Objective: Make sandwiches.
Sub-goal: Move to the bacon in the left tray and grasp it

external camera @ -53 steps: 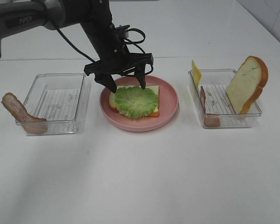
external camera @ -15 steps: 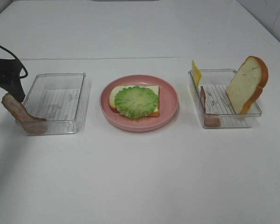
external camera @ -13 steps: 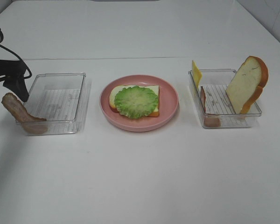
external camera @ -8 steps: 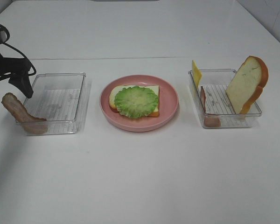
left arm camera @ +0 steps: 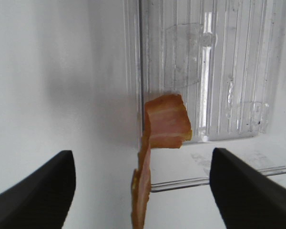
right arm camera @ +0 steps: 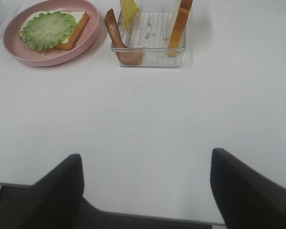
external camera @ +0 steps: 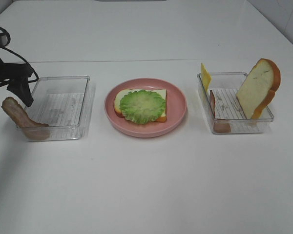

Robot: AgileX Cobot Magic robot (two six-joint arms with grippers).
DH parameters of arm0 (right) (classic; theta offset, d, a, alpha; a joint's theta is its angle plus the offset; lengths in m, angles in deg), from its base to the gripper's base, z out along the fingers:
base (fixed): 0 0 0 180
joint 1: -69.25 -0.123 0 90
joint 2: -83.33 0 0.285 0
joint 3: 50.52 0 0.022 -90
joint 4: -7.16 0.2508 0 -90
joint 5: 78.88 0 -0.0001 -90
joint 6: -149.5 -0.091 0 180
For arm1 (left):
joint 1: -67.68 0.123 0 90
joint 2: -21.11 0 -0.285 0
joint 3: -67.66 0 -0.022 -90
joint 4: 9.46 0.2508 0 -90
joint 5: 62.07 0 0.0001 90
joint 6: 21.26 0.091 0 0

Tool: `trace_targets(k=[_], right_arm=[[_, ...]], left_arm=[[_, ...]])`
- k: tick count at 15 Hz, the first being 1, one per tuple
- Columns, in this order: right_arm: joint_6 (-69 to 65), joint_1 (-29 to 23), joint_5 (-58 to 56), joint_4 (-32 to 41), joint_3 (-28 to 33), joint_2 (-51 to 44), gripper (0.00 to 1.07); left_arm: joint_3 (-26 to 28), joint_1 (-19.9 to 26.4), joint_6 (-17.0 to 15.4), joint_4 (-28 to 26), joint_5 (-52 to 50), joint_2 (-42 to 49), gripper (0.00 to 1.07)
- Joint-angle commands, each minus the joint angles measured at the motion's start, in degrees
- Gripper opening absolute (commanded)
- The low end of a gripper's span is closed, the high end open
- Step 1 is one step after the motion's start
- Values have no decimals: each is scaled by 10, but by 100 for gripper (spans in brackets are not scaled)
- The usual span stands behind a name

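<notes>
A partial sandwich lies on the pink plate point(external camera: 178, 105): a bread slice point(external camera: 123, 99) with green lettuce point(external camera: 142, 106) on top. It also shows in the right wrist view point(right arm camera: 48, 29). A bacon strip point(external camera: 20, 117) hangs over the left edge of the left clear tray point(external camera: 58, 105). My left gripper point(external camera: 9, 100) is open, its fingers on either side of the strip's upper end point(left arm camera: 166, 124), not touching it. My right gripper point(right arm camera: 148, 188) is open and empty, well up over the table's near edge, and is out of the exterior view.
The right clear tray point(external camera: 229, 105) holds an upright bread slice point(external camera: 258, 87), a yellow cheese slice point(external camera: 205, 75) and another bacon strip point(external camera: 214, 103). In the right wrist view this tray point(right arm camera: 150, 40) stands beside the plate point(right arm camera: 93, 28). White table all around.
My left gripper has moved left from over the plate to over the bacon strip's upper end. Nothing else has moved.
</notes>
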Motion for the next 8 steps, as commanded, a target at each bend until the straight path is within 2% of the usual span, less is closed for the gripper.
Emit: trace_targets(k=[1, 2, 3, 4, 6, 7, 8], right_arm=[[-1, 2, 2, 2, 2, -18, 73], [-1, 2, 2, 2, 2, -18, 73], [-1, 2, 2, 2, 2, -18, 73], [-1, 2, 2, 2, 2, -18, 73], [-1, 2, 2, 2, 2, -18, 73], [-1, 2, 2, 2, 2, -18, 73], [-1, 2, 2, 2, 2, -18, 73]], left_arm=[[2, -2, -12, -1, 9, -5, 54], [2, -2, -22, 3, 9, -7, 43], [2, -2, -39, 12, 3, -10, 25], [2, -2, -46, 18, -3, -10, 14], [2, -2, -59, 29, -15, -11, 3], [2, -3, -80, 52, -22, -11, 0], [2, -3, -85, 57, -23, -11, 0]])
